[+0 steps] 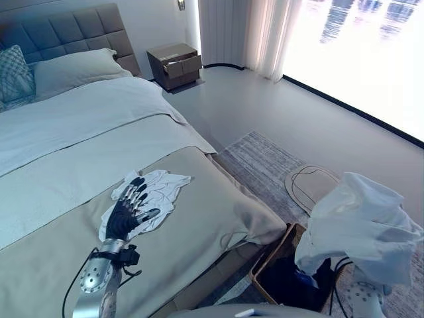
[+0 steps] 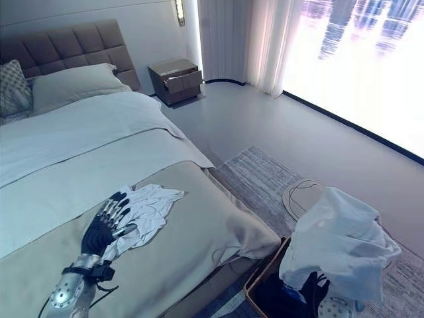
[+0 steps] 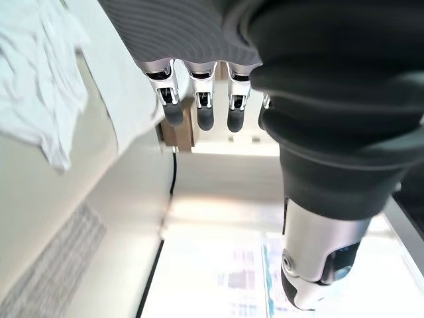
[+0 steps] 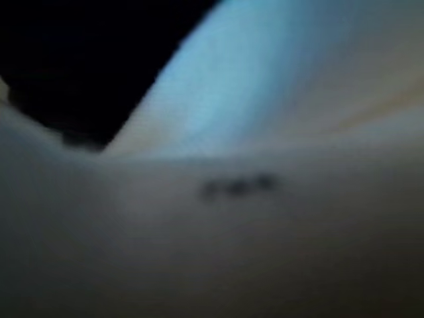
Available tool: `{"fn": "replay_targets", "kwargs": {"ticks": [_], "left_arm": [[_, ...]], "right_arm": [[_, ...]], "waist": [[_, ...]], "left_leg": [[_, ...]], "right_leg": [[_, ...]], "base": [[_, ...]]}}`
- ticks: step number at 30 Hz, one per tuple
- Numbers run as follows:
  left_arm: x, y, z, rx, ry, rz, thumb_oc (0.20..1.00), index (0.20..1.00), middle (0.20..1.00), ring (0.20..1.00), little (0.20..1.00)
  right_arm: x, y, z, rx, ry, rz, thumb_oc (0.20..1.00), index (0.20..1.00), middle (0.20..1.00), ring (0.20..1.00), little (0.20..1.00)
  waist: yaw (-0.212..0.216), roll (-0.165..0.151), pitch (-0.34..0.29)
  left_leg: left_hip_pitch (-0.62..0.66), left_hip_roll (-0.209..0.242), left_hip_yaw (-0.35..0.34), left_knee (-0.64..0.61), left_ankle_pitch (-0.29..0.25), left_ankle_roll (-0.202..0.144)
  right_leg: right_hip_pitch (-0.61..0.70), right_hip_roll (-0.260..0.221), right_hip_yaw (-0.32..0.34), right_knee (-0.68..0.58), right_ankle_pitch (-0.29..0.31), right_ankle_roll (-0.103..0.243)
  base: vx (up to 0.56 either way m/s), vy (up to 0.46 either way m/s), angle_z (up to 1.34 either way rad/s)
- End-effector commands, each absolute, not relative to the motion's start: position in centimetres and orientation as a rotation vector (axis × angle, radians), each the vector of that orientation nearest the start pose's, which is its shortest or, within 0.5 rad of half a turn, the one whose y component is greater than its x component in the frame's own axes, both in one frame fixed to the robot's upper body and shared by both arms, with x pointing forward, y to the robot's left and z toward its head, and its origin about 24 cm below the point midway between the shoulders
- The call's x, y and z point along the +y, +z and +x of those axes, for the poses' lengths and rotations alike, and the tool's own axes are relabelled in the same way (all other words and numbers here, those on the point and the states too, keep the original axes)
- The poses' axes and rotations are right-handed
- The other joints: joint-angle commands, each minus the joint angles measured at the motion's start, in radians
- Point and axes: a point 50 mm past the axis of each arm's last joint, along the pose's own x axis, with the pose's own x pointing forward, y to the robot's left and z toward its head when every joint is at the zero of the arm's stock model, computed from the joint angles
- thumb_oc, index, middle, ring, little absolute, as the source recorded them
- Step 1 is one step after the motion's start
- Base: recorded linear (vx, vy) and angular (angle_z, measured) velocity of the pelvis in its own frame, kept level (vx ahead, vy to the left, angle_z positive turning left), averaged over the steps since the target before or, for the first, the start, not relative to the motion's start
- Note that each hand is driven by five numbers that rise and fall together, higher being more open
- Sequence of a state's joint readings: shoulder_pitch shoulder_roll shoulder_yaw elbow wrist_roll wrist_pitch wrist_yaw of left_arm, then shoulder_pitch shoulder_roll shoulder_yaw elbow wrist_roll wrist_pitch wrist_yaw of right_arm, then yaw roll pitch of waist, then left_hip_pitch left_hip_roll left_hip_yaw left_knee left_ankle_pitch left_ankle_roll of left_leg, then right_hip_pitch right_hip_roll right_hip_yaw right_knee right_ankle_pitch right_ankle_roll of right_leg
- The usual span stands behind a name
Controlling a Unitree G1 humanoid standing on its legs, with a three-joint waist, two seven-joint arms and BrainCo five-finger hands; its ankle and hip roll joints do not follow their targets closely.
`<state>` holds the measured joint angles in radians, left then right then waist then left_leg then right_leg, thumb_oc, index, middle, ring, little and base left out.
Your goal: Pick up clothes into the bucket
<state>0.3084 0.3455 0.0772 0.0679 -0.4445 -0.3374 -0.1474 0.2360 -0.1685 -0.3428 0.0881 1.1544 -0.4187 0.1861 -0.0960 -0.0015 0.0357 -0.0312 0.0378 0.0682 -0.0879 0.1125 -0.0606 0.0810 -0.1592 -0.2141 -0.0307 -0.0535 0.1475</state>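
A white garment (image 1: 361, 228) hung bunched up closest to my head camera, draped over the end of my right arm so that it covered my right hand; I could not tell whether those fingers were apart or curled, and my right wrist camera gave just pale cloth pressed against the lens. This garment hung directly above the bucket (image 1: 268, 271), a brown open-topped container standing on the floor just beside the foot corner of the bed (image 1: 79, 152), with dark clothing already lying inside it.

My left hand (image 1: 129, 211) lay over the bed, fingers straight and slightly spread, holding nothing. Its fingertips (image 1: 137, 186) were well above the second white garment (image 1: 156, 192), which lay crumpled flat on the beige cover near the foot end of the bed. They were not touching the cloth.

I counted two white garments: one on my right arm, one on the bed. There was one bucket.

Further from the bed's foot, a grey patterned rug (image 1: 265, 162) lay on the floor beside the bucket, with a flat, oval pale mat partly on it. At the head end of the bed stood one nightstand (image 1: 174, 64), its drawer partly pulled out, and two pillows (image 1: 69, 69) lay against the padded headboard.
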Motion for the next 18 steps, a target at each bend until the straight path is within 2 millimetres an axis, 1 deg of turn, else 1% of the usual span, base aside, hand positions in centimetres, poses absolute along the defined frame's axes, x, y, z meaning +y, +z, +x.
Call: {"fn": "replay_targets", "kwargs": {"ticks": [1,2,3,4,7,8,10,11,12,13,15,16,18], "left_arm": [[26.9,4.5,18.4,-0.173,0.153,-0.004,1.000,1.000,1.000,1.000,1.000],[27.1,4.6,18.3,-0.181,0.167,-0.001,1.000,1.000,1.000,1.000,1.000],[27.3,4.8,18.1,-0.196,0.187,0.012,1.000,1.000,1.000,1.000,1.000],[27.5,5.1,18.1,-0.211,0.196,0.023,1.000,1.000,1.000,1.000,1.000],[27.6,6.3,18.1,-0.275,0.215,0.047,1.000,1.000,1.000,1.000,1.000],[27.6,6.3,18.2,-0.276,0.215,0.047,1.000,1.000,1.000,1.000,1.000],[27.6,8.1,18.4,-0.379,0.224,0.054,1.000,1.000,1.000,1.000,1.000],[27.4,8.9,18.6,-0.422,0.226,0.048,1.000,1.000,1.000,1.000,1.000],[27.4,8.9,18.6,-0.425,0.227,0.047,1.000,1.000,1.000,1.000,1.000],[26.9,10.8,19.2,-0.536,0.215,0.012,1.000,1.000,1.000,1.000,1.000],[26.6,12.1,19.5,-0.619,0.208,-0.026,1.000,1.000,1.000,1.000,1.000],[26.4,12.7,19.6,-0.654,0.202,-0.045,1.000,1.000,1.000,1.000,1.000],[26.2,13.9,19.8,-0.721,0.195,-0.067,1.000,1.000,1.000,1.000,1.000]], "right_arm": [[-30.3,3.9,17.0,-0.486,-0.497,0.732,0.200,0.200,0.200,0.200,0.200],[-30.2,3.7,17.0,-0.460,-0.494,0.713,0.200,0.200,0.200,0.200,0.200],[-30.3,2.9,16.8,-0.389,-0.502,0.659,0.200,0.200,0.200,0.200,0.200],[-30.2,2.6,16.8,-0.352,-0.493,0.626,0.200,0.200,0.200,0.200,0.200],[-30.2,0.3,16.6,-0.218,-0.526,0.587,0.200,0.200,0.200,0.200,0.200],[-30.3,0.3,16.7,-0.219,-0.526,0.587,0.200,0.200,0.200,0.200,0.200],[-30.4,-0.7,17.2,-0.148,-0.549,0.523,0.200,0.200,0.200,0.200,0.200],[-30.5,-0.8,18.0,-0.142,-0.559,0.515,0.200,0.200,0.200,0.200,0.200],[-30.5,-0.8,18.1,-0.145,-0.558,0.515,0.200,0.200,0.200,0.200,0.200],[-30.5,-0.8,20.0,-0.147,-0.576,0.530,0.200,0.200,0.200,0.200,0.200],[-30.4,-0.6,21.5,-0.143,-0.589,0.525,0.200,0.200,0.200,0.200,0.200],[-30.3,-0.4,22.3,-0.146,-0.585,0.527,0.200,0.200,0.200,0.200,0.200],[-30.3,-0.1,23.7,-0.128,-0.581,0.499,0.200,0.200,0.200,0.200,0.200]], "waist": [[0.000,-0.037,0.017],[0.001,-0.038,0.018],[0.003,-0.040,0.021],[0.004,-0.041,0.026],[0.009,-0.043,0.052],[0.008,-0.043,0.053],[0.019,-0.046,0.115],[0.023,-0.047,0.144],[0.022,-0.046,0.146],[0.030,-0.041,0.215],[0.037,-0.032,0.264],[0.041,-0.027,0.282],[0.051,-0.015,0.295]], "left_leg": [[0.028,0.010,-0.001,0.045,-0.106,0.025],[0.027,0.011,-0.001,0.046,-0.106,0.025],[0.024,0.011,-0.001,0.048,-0.106,0.025],[0.021,0.011,-0.002,0.050,-0.106,0.025],[-0.003,0.008,-0.010,0.081,-0.114,0.028],[-0.006,0.008,-0.010,0.086,-0.116,0.028],[-0.061,0.003,-0.025,0.153,-0.130,0.033],[-0.093,0.001,-0.031,0.190,-0.138,0.036],[-0.099,0.001,-0.031,0.198,-0.141,0.036],[-0.179,0.002,-0.039,0.286,-0.156,0.041],[-0.250,-0.001,-0.044,0.349,-0.162,0.042],[-0.294,-0.004,-0.046,0.380,-0.165,0.043],[-0.377,-0.012,-0.050,0.429,-0.169,0.043]], "right_leg": [[-0.091,-0.045,-0.003,0.008,0.131,0.046],[-0.091,-0.045,-0.003,0.008,0.131,0.045],[-0.093,-0.045,-0.003,0.010,0.131,0.045],[-0.095,-0.046,-0.003,0.011,0.131,0.044],[-0.112,-0.048,-0.001,0.029,0.124,0.041],[-0.114,-0.049,-0.001,0.031,0.123,0.041],[-0.146,-0.056,0.003,0.075,0.111,0.033],[-0.167,-0.061,0.003,0.099,0.106,0.030],[-0.171,-0.062,0.003,0.104,0.104,0.030],[-0.237,-0.079,0.007,0.168,0.096,0.024],[-0.305,-0.091,0.012,0.222,0.093,0.016],[-0.347,-0.094,0.016,0.254,0.089,0.012],[-0.428,-0.100,0.023,0.306,0.080,0.006]], "base": [[-0.01,-0.013,-0.07],[-0.01,-0.013,-0.06],[0.00,0.000,0.00],[-0.03,-0.005,-0.04],[-0.05,-0.002,-0.02],[-0.11,-0.004,-0.01],[-0.20,-0.005,0.01],[-0.17,0.002,0.06],[-0.30,0.020,0.06],[-0.29,0.024,0.06],[-0.31,0.025,0.08],[-0.22,0.028,0.16],[-0.17,0.033,0.16]]}}
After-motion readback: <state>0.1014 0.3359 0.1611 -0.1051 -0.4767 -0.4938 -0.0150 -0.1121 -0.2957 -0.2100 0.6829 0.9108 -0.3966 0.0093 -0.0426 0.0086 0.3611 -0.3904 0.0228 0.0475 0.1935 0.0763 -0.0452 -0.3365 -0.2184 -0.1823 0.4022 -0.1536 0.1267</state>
